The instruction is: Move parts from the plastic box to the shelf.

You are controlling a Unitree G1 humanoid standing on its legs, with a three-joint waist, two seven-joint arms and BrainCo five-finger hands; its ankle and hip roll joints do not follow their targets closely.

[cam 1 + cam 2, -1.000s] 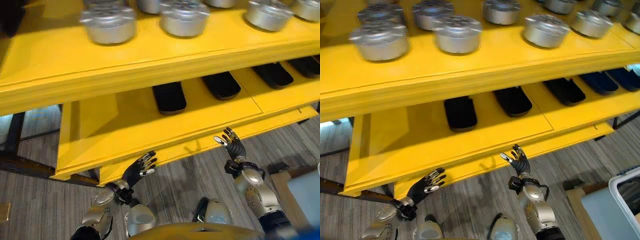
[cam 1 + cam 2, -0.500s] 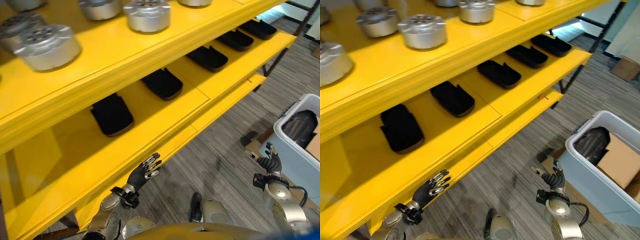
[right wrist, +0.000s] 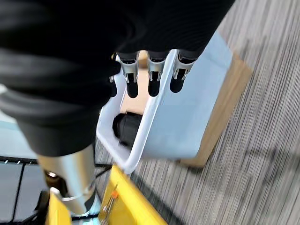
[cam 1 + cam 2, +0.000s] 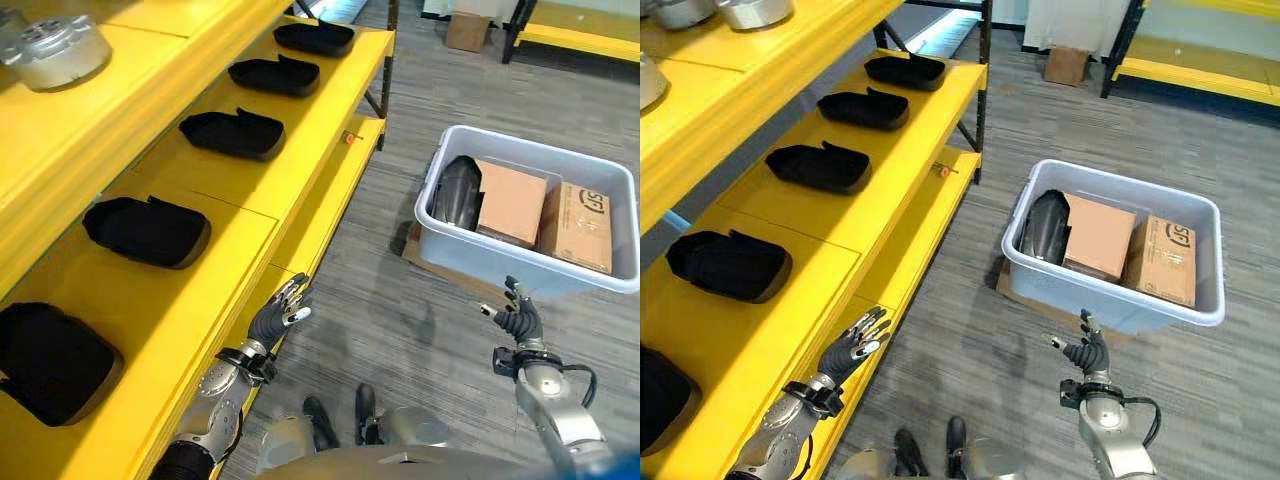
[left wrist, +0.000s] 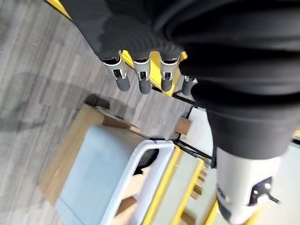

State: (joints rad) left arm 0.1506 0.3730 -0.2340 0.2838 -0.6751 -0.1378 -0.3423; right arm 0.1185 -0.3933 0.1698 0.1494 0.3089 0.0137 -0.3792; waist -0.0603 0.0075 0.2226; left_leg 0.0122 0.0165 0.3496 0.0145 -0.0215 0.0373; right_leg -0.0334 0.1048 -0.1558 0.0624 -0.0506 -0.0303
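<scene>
A grey plastic box point(image 4: 500, 272) stands on the floor to the right, holding a black part point(image 4: 457, 192) beside two cardboard boxes point(image 4: 510, 203). The yellow shelf point(image 4: 230, 190) runs along the left, with several black parts such as one point(image 4: 147, 230) lying in a row on its lower level. My left hand point(image 4: 278, 318) hangs by the shelf's front edge, open and empty, fingers point(image 5: 140, 80) straight. My right hand point(image 4: 518, 320) is low in front of the box's near wall, open and empty, fingers point(image 3: 152, 78) straight toward the box rim point(image 3: 140, 136).
A silver round part point(image 4: 55, 45) sits on the upper shelf level. The plastic box rests on a flat brown board point(image 4: 440, 265). Striped grey floor lies between shelf and box. Another yellow rack point(image 4: 580, 20) and a small carton point(image 4: 462, 30) stand at the back.
The view has swung right from the shelf toward the floor, bringing the whole plastic box into sight. Both hands stay open and empty; the right hand now hangs before the box.
</scene>
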